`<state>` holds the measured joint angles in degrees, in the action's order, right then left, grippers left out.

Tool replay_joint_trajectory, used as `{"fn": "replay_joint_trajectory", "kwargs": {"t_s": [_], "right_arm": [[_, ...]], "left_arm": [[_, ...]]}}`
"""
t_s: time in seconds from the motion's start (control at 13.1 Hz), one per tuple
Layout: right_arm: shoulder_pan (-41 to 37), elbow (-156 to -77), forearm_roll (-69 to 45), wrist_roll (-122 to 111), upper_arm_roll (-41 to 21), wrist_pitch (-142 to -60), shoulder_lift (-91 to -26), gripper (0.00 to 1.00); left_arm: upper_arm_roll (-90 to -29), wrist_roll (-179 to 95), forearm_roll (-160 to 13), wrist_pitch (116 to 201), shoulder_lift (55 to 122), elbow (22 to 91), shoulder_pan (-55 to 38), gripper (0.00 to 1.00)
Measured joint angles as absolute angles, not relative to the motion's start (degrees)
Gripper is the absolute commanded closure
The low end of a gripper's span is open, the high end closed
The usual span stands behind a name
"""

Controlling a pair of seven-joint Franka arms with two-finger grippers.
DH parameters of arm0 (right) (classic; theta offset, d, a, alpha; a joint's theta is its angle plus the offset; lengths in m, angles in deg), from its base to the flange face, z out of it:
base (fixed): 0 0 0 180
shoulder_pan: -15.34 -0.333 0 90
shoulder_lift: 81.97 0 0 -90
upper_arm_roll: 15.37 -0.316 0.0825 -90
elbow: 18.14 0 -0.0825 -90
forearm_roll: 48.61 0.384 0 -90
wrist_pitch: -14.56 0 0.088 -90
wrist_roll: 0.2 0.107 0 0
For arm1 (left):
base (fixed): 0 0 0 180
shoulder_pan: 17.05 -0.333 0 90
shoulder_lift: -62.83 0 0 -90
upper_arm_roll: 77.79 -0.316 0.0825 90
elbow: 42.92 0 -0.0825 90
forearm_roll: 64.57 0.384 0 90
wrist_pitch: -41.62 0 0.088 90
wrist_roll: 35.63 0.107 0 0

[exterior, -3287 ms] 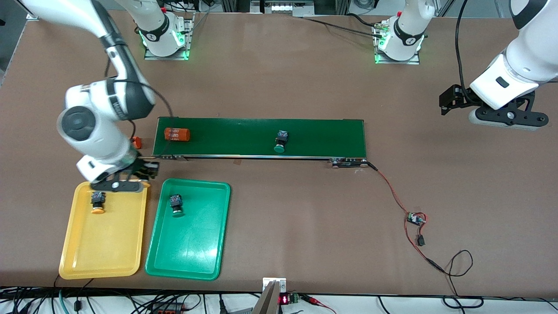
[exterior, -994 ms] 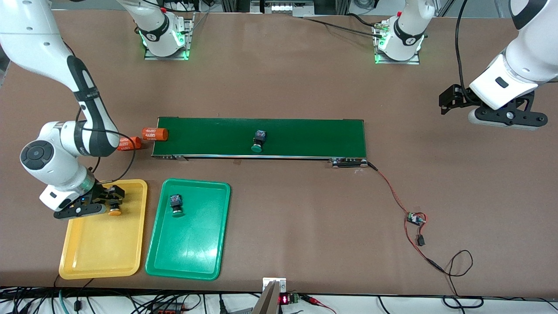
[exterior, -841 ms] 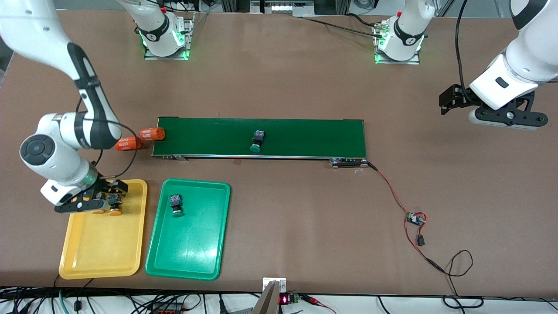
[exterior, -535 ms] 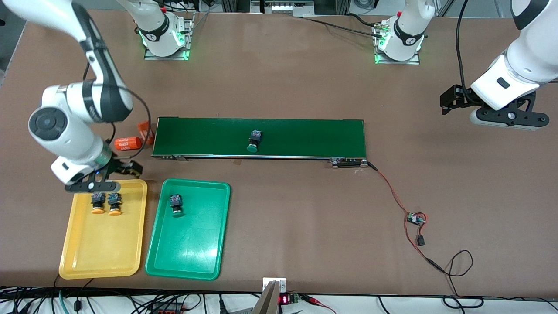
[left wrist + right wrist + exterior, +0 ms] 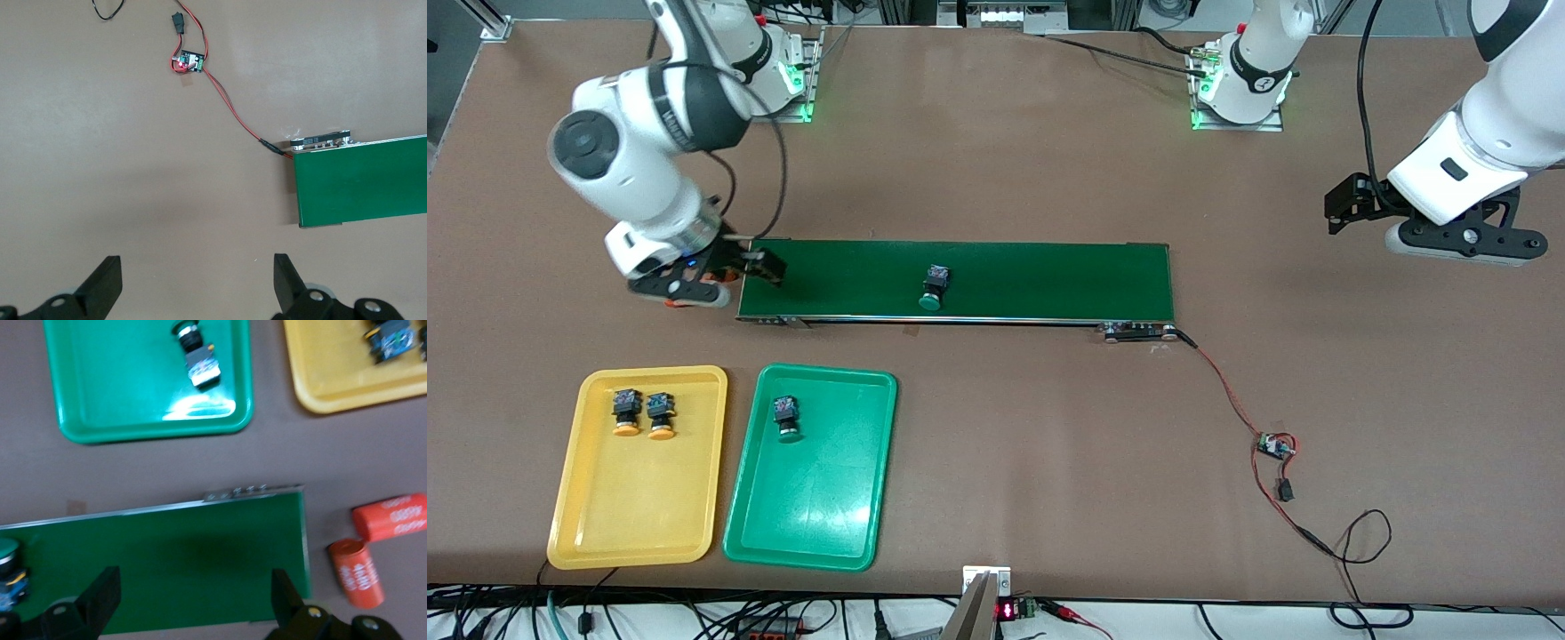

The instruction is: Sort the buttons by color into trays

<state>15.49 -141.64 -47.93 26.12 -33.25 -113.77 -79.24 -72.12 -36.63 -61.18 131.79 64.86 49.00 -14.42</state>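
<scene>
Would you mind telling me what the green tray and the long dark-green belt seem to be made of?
The shallow green tray looks like glossy moulded plastic: rounded corners, bright light reflections on its floor. The long dark-green conveyor belt looks like matte rubber or PVC, evenly dull, with a metal edge strip; the exact material is uncertain.

2 yellow-orange buttons [image 5: 626, 412] [image 5: 660, 413], 2 green buttons [image 5: 785, 417] [image 5: 933, 286], 2 trays [image 5: 569, 498] [image 5: 836, 524], 2 orange cylinders [image 5: 390, 517] [image 5: 357, 572], 1 conveyor belt [image 5: 1049, 280].

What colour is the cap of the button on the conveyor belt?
Green; the button shows best in the front view.
</scene>
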Motion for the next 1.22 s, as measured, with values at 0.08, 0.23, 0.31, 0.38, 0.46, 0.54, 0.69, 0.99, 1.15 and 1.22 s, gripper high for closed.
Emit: {"fn": "replay_joint_trajectory", "kwargs": {"t_s": [0.08,0.23,0.31,0.38,0.46,0.54,0.69,0.99,1.15,1.22], "right_arm": [[15.0,-143.4,-47.9,30.1,-35.8,-115.4,-80.1,0.00],[14.2,-145.8,-47.9,39.7,-41.8,-117.8,-81.0,0.00],[14.1,-146.5,-47.9,42.6,-43.4,-119.0,-81.1,0.00],[13.9,-147.2,-47.9,45.1,-44.2,-120.1,-81.1,0.00],[13.4,-147.8,-47.9,47.3,-44.5,-120.8,-81.0,0.00],[13.0,-148.2,-47.9,48.7,-44.5,-121.3,-80.9,0.00],[12.6,-148.6,-47.9,49.0,-44.5,-121.6,-80.4,0.00],[11.4,-148.7,-47.9,48.8,-44.6,-127.1,-77.3,0.00],[10.9,-148.7,-48.7,48.8,-44.6,-128.1,-75.9,0.00],[10.7,-148.7,-49.9,49.0,-44.6,-128.2,-75.3,0.00]], "left_arm": [[-72.2,-36.6,-61.2,131.8,64.9,49.0,-14.6,0.00],[-72.2,-36.6,-61.2,131.8,64.9,49.0,-14.7,0.00],[-72.2,-36.6,-61.2,131.8,64.9,49.0,-14.8,0.00],[-72.2,-36.6,-61.2,131.8,64.9,49.0,-14.8,0.00],[-72.2,-36.6,-61.2,131.8,64.9,49.0,-14.8,0.00],[-72.2,-36.6,-61.2,131.8,64.9,49.0,-14.8,0.00],[-72.2,-36.6,-61.2,131.8,64.9,49.0,-14.8,0.00],[-72.1,-36.6,-61.2,131.8,64.9,49.0,-14.8,0.00],[-72.1,-36.6,-61.2,131.8,64.9,49.0,-14.8,0.00],[-72.1,-36.6,-61.2,131.8,64.9,49.0,-14.8,0.00]]}}
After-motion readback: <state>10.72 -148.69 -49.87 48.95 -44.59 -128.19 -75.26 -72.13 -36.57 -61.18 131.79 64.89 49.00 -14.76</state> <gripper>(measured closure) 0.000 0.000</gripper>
